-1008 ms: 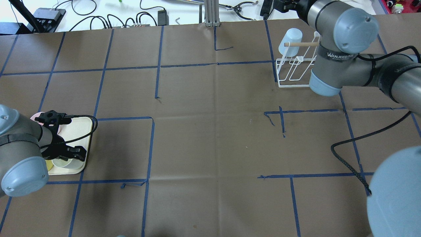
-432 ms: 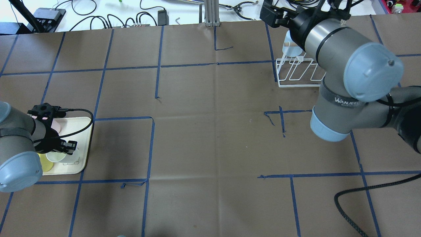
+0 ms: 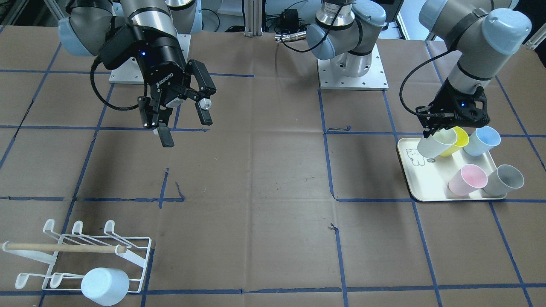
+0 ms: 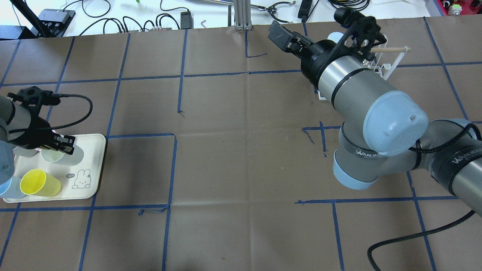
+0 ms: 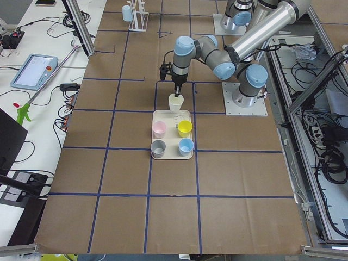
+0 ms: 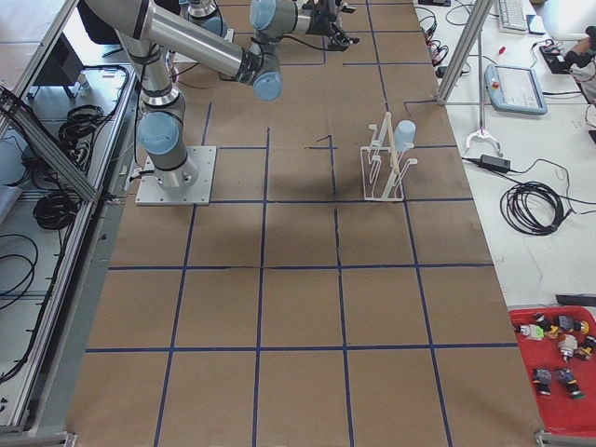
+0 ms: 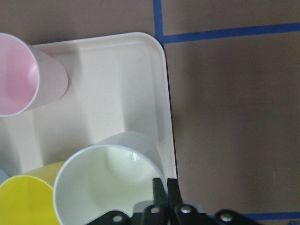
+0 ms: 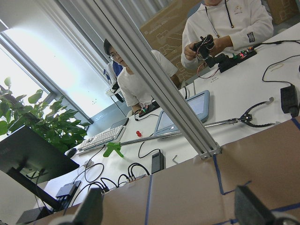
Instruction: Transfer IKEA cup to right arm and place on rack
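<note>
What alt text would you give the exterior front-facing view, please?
The left gripper pinches the rim of a whitish cup, tilted over a cream tray holding four other cups. The right gripper hangs open over the table, and a pale blue cup rests on the white rack.

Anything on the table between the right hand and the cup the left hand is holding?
No: in the front-facing view, only brown paper with blue tape lines lies between the right hand and the pale cup in the left hand.
</note>
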Motion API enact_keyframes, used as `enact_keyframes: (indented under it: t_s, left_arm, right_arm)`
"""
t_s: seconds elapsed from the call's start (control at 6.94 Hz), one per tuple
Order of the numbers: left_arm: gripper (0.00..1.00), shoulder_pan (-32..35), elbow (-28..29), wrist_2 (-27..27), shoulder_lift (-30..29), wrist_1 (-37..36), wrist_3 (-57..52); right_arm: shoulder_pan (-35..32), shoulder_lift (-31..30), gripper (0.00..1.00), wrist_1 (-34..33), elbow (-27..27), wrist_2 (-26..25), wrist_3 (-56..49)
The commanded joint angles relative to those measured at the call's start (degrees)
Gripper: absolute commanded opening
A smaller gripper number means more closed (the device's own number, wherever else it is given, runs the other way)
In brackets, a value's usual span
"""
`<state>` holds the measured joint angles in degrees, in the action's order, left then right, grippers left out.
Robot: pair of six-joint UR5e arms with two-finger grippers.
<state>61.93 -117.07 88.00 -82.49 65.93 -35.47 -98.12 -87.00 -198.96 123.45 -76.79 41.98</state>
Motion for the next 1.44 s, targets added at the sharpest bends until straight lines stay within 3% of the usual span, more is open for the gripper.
enact_keyframes:
  t_s: [0.0,0.14,0.43,0.58,0.86,1.3]
  left_arm:
    - [0.0,7.11,14.43,-3.44,-1.86,11.97,1.28]
    - [0.0,9.76,19.54,-8.93,-5.1,13.24,1.29]
    - [0.0,12.85,27.21,-27.26,-11.0,13.08,1.29]
    - [0.0,12.95,27.5,-36.14,-11.98,12.04,0.24]
    - [0.0,13.12,25.23,-50.06,-12.43,0.23,-1.08]
    - [0.0,13.3,18.48,-59.49,-12.51,-12.18,-9.23]
  right_arm:
    - [-0.76,1.38,1.0,-6.76,4.14,-0.02,21.3]
    - [-0.76,2.35,1.0,-10.45,5.82,-0.02,28.69]
    - [-0.76,2.88,1.0,-12.51,8.2,-0.11,34.81]
    - [-0.76,3.23,1.0,-12.33,8.29,-0.02,37.62]
    - [-0.67,3.94,1.0,-12.33,8.29,-0.11,43.06]
    - [-0.76,3.94,1.0,-11.37,8.38,-0.03,49.86]
